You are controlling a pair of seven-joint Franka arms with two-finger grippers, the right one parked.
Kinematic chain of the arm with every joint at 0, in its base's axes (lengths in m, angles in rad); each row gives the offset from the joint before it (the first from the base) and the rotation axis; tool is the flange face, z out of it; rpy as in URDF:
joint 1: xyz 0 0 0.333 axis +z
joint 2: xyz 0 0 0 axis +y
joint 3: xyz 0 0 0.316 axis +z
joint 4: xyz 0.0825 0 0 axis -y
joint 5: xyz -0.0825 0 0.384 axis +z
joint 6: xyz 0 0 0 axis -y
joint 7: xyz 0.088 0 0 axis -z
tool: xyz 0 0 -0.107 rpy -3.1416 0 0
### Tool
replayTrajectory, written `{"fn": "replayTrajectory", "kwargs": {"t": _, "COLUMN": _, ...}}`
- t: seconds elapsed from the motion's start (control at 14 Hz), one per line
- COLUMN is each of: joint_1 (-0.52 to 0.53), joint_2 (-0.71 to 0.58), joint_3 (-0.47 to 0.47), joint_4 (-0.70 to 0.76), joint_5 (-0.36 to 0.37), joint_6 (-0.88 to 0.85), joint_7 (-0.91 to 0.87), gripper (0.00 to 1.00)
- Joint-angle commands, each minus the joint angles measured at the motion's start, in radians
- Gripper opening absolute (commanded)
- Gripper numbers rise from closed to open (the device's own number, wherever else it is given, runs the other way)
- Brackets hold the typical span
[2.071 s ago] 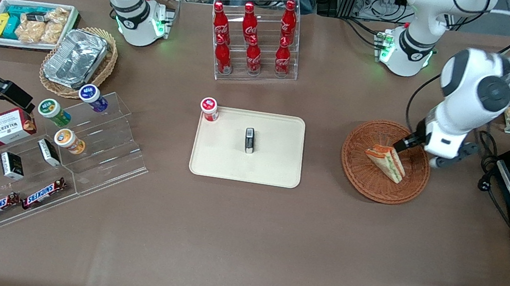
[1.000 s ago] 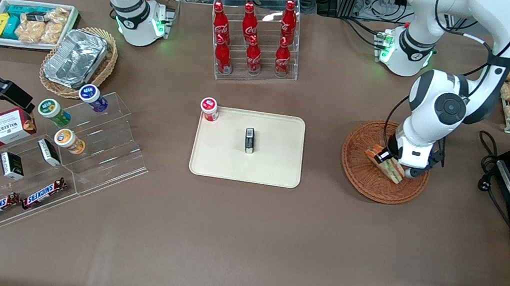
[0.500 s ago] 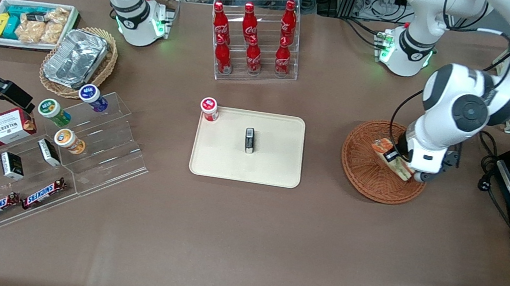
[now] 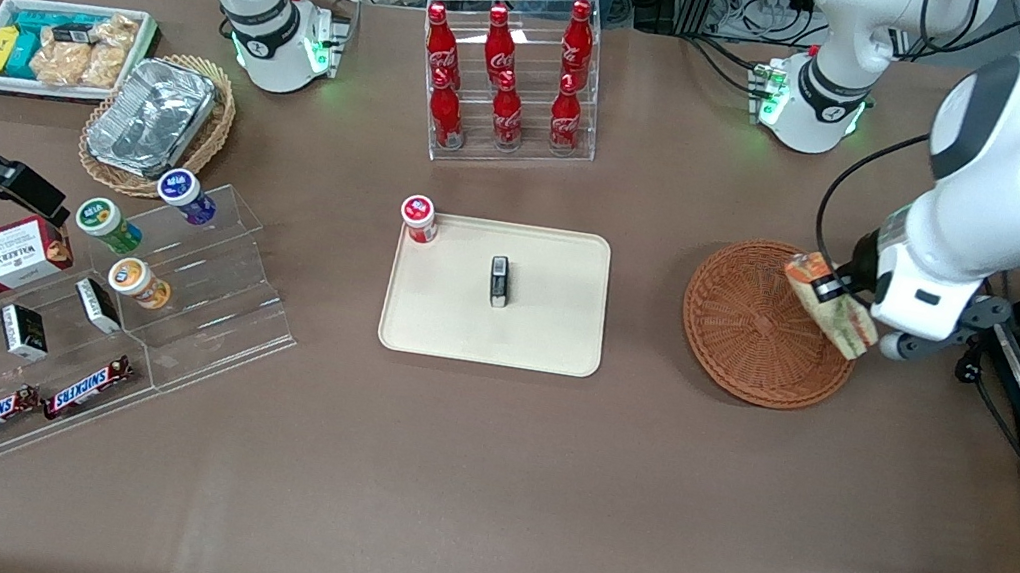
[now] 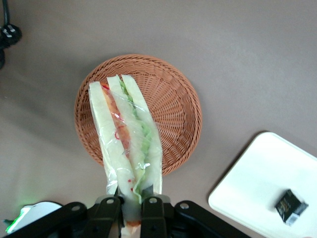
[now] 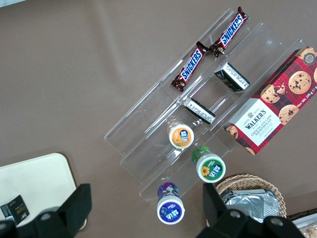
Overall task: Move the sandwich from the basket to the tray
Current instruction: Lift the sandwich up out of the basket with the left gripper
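Hand (image 5: 130,203) clamped tight on sandwich (image 4: 829,304), wrapped wedge lifted clear above basket (image 4: 745,337) edge nearest the working arm's end of the counter. Sandwich's gripped tip hidden between the fingers (image 5: 151,206). Basket empty. Tray (image 4: 544,332) mid-counter, partly cut off in wrist view, holds small dark box (image 4: 499,281).

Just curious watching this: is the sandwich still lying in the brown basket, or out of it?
Out: the gripper holds the sandwich above the empty basket.
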Motion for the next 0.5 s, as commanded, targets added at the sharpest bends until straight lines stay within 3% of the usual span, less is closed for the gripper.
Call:
{"fn": "replayTrajectory", "kwargs": {"t": 0.0, "joint_1": 0.000, "joint_2": 0.015, "joint_3": 0.000, "joint_4": 0.032, "joint_5": 0.014, "joint_6": -0.032, "joint_7": 0.027, "gripper": 0.00}}
{"fn": "replayTrajectory", "kwargs": {"t": 0.43, "joint_1": -0.043, "joint_2": 0.009, "joint_3": -0.029, "joint_4": 0.029, "joint_5": 0.013, "joint_6": -0.032, "joint_7": 0.059, "gripper": 0.00}}
